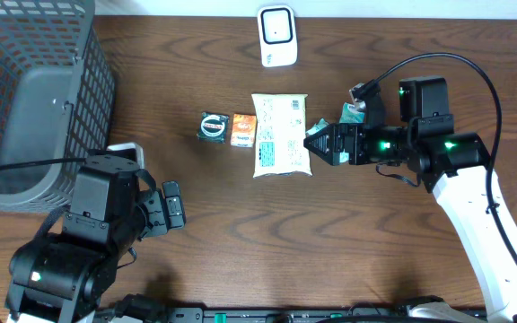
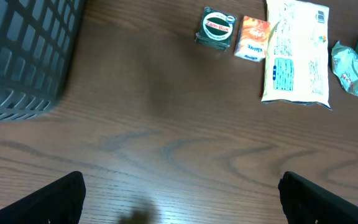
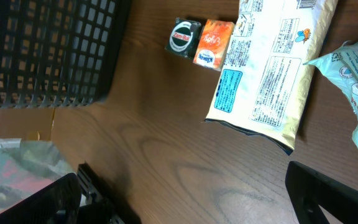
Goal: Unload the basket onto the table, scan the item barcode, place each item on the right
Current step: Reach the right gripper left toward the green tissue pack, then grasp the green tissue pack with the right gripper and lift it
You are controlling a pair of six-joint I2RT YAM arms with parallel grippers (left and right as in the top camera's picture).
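Right tool [image 1: 313, 142] spread, empty, just beside cream packet [image 1: 279, 135]; left tool [image 1: 173, 205] spread, well apart.

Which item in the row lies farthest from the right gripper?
The dark green Zam-Buk box, at the row's far end, beyond the orange packet and the cream pouch.

A flat cream printed plastic packet [image 1: 281, 135] lies face-up. Just beside it are a small orange box [image 1: 244, 131] and a dark green box [image 1: 212, 126]. A white rounded scanner [image 1: 276, 36] sits well apart beyond them.
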